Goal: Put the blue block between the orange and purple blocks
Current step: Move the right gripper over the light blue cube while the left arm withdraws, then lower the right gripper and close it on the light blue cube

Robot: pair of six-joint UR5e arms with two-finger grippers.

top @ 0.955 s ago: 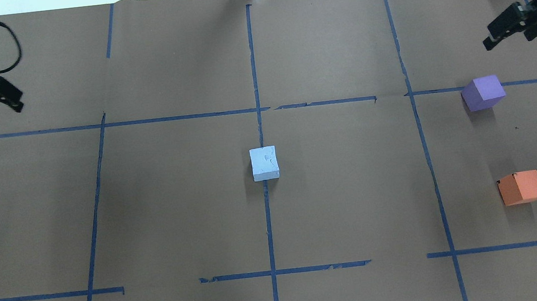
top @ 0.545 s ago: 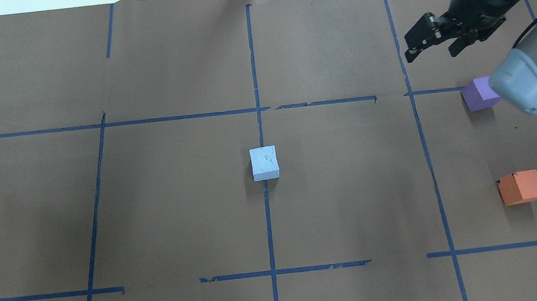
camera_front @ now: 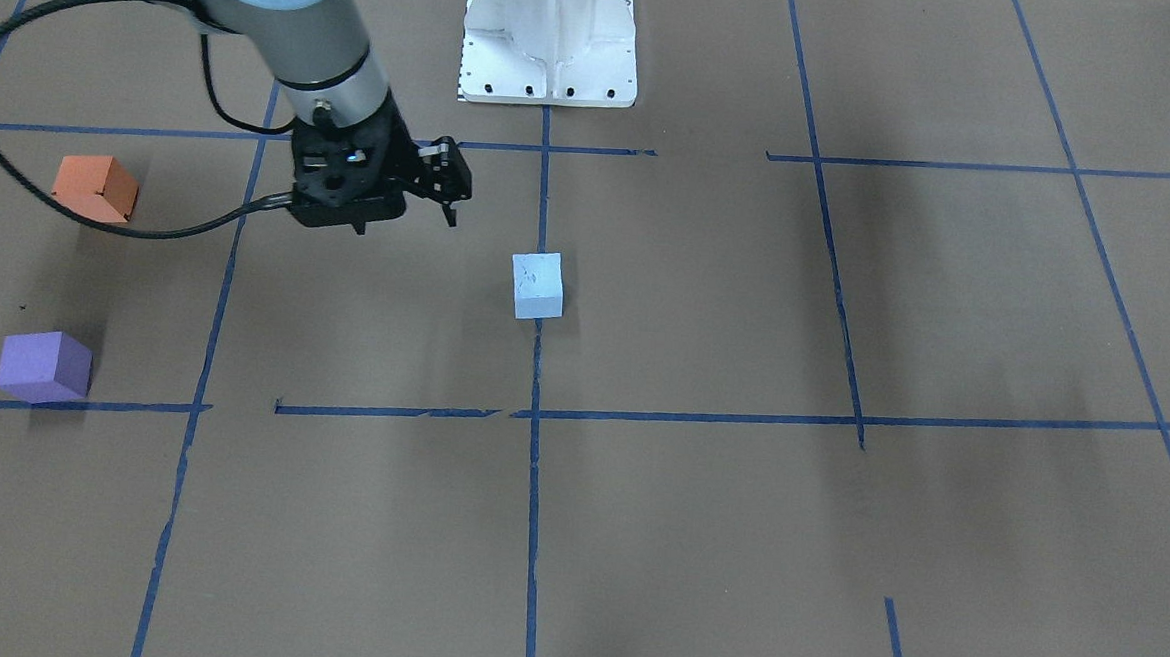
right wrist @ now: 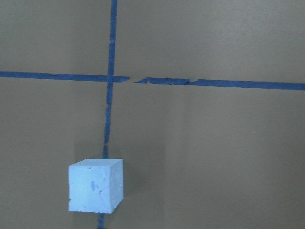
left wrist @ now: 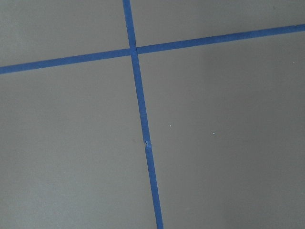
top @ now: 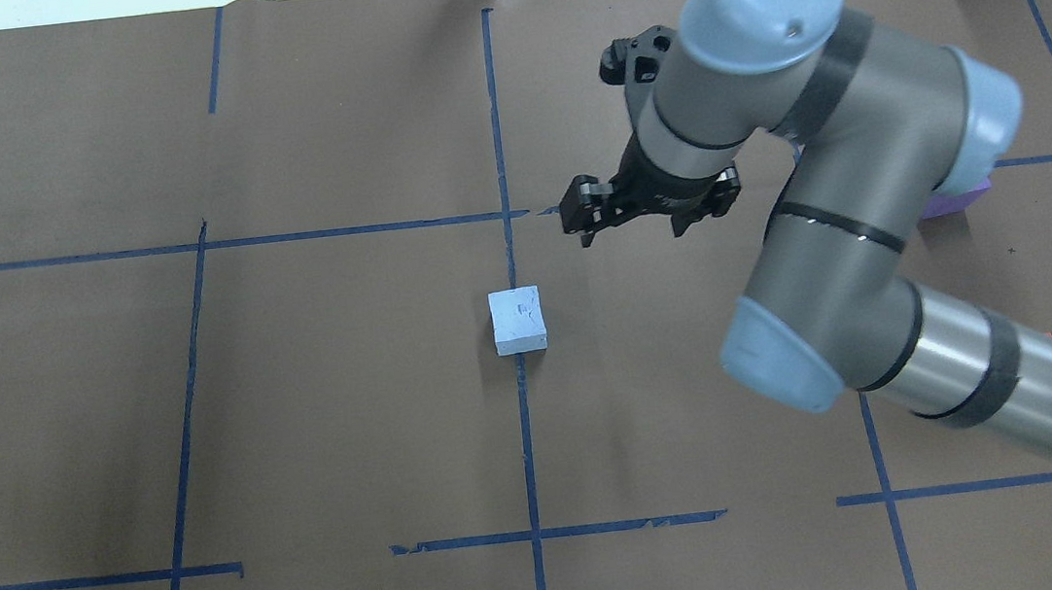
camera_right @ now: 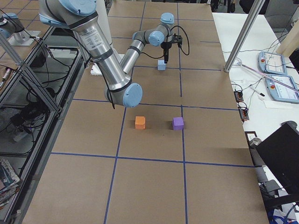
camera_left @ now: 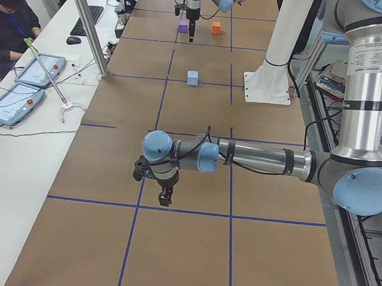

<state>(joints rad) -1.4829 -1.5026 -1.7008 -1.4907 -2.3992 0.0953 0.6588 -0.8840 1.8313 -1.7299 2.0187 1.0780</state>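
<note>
Task barely begun, by my reading; blue block [top: 518,319] sits flat on the brown desk [top: 351,401], mid-table, astride the central blue tape line [top: 527,451], touched by nothing; orange block [camera_front: 96,188] and purple block [camera_front: 44,366] stand well apart from it on the robot's right side of the desk, with a gap between the two that holds no block; right pincer [top: 632,233] hangs above the desk near the blue block, off to its far-right side in the overhead view, not over it; its fingers stand apart with nothing between them, so it is spread and empty; right wrist view puts the block low and left in its frame, which suggests the pincer is not yet centred on it; height above the desk is hard to judge, though the side view shows it clear of the block's top; left pincer [camera_left: 157,187] hangs high over the desk at the opposite end, far from all three blocks; whether it is spread or closed I cannot tell from the side view alone; left wrist view shows only tape and bare paper; done so far: nothing of the placing itself; left to do: line up over the blue block, descend, grip, lift, carry across to the right side, set down in the gap between orange and purple, release.
</note>
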